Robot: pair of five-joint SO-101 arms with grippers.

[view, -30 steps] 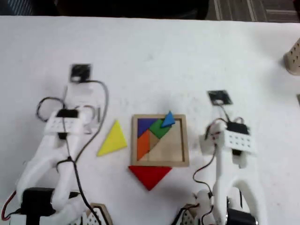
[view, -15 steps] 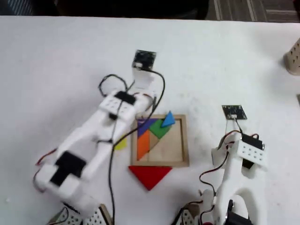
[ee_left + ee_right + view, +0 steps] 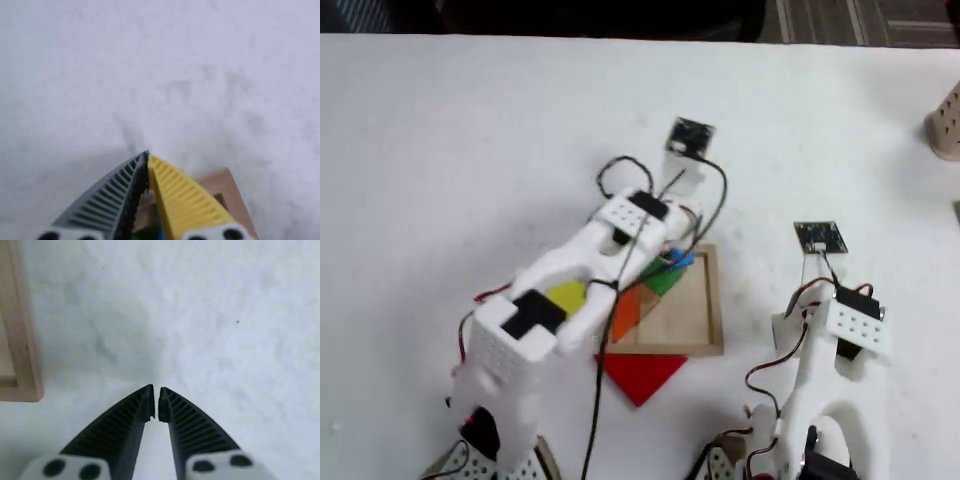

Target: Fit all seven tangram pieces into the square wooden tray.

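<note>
White table (image 3: pixel 820 110), one. White arms, two. The left arm (image 3: pixel 570 280) lies slantwise from the table's near edge toward mid-table, crossing the tray's left side. Its claw (image 3: pixel 147 157) has the grey and yellow fingers pressed together, holding nothing, with the tips over bare table just past the tray's far rim. This is likely a poking posture, set to nudge a loose piece rather than lift one. The right arm (image 3: pixel 830 330) stands right of the tray by the near edge. Its claw (image 3: pixel 156 390) is also closed on nothing, parked out of the way. Square wooden tray (image 3: pixel 712 300), one, mid-table, with its right half bare wood. Large red triangle (image 3: pixel 640 372), one, lies outside, just beside the tray's near rim. Large yellow triangle (image 3: pixel 565 295), one, lies outside to the tray's left, partly under the left arm. Both probably wait for the open space. In the tray are an orange piece (image 3: pixel 625 315), a green piece (image 3: pixel 665 278) and a small blue triangle (image 3: pixel 678 260) near the far rim, apparently riding up and not seated. Five pieces counted; any others sit under the arm, cannot tell.
</note>
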